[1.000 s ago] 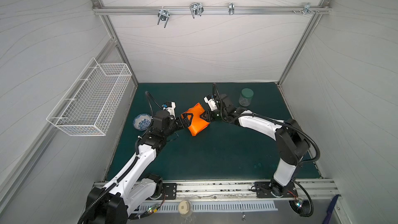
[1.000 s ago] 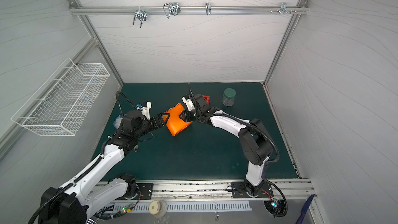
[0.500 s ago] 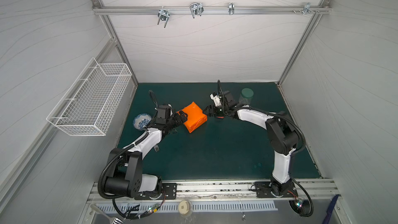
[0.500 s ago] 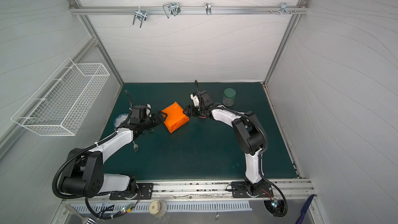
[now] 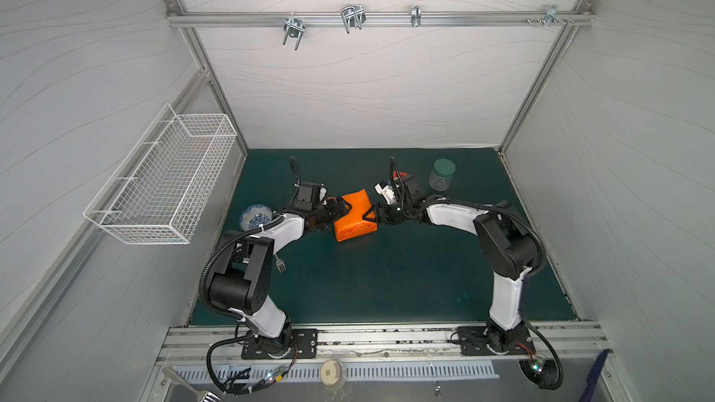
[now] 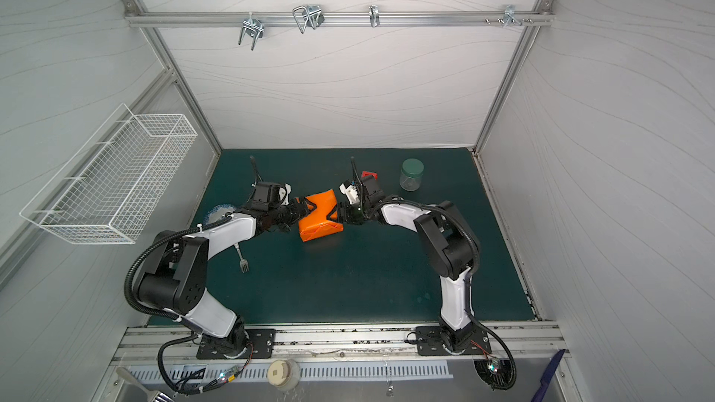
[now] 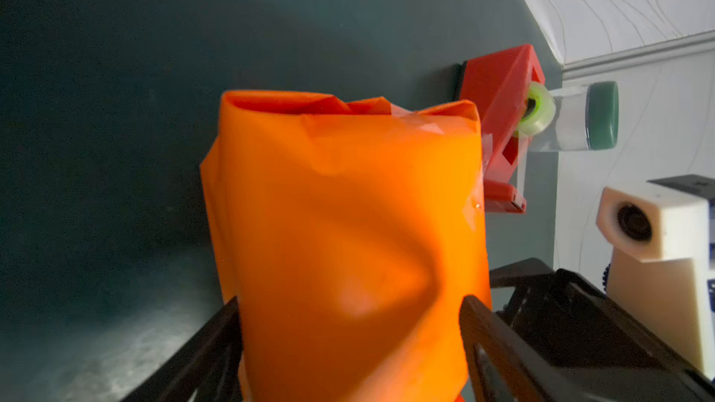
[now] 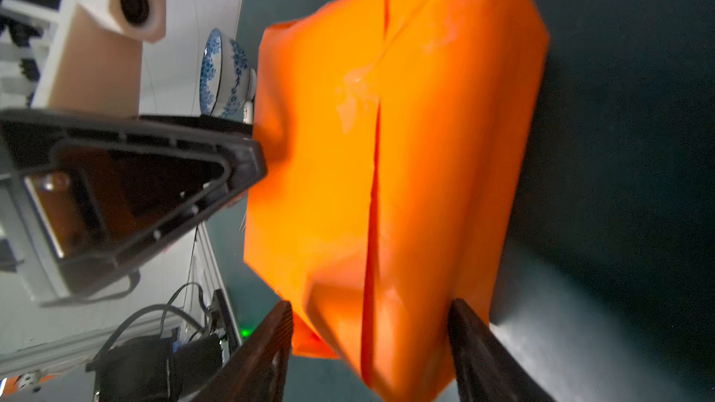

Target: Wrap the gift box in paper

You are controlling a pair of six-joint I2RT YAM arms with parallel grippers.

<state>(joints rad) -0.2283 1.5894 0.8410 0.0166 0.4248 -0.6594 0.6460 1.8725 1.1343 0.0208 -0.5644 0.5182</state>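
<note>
The gift box is hidden inside the paper [image 5: 354, 212], an orange taped parcel [image 6: 321, 215] tilted on the green mat. My left gripper [image 5: 343, 210] is at its left end. In the left wrist view both fingers press the dented paper [image 7: 348, 206], so my left gripper [image 7: 348, 303] is shut on it. My right gripper [image 5: 370, 215] is at the right end. In the right wrist view the jaws of my right gripper [image 8: 367, 305] straddle the parcel's seamed, narrowing end [image 8: 406, 148]. One finger [image 8: 464, 326] touches paper. Blur hides whether the other one does.
A red tape dispenser [image 5: 398, 175] and a clear jar with a green lid [image 5: 442, 175] stand behind the right gripper. A blue-patterned bowl [image 5: 255, 216] and a fork [image 5: 280, 262] lie by the left arm. A white wire basket [image 5: 166, 175] hangs on the left wall.
Both arms have folded back and lower while their grippers stayed at the parcel. The right jaws have spread wider around its end. The parcel has hardly shifted.
</note>
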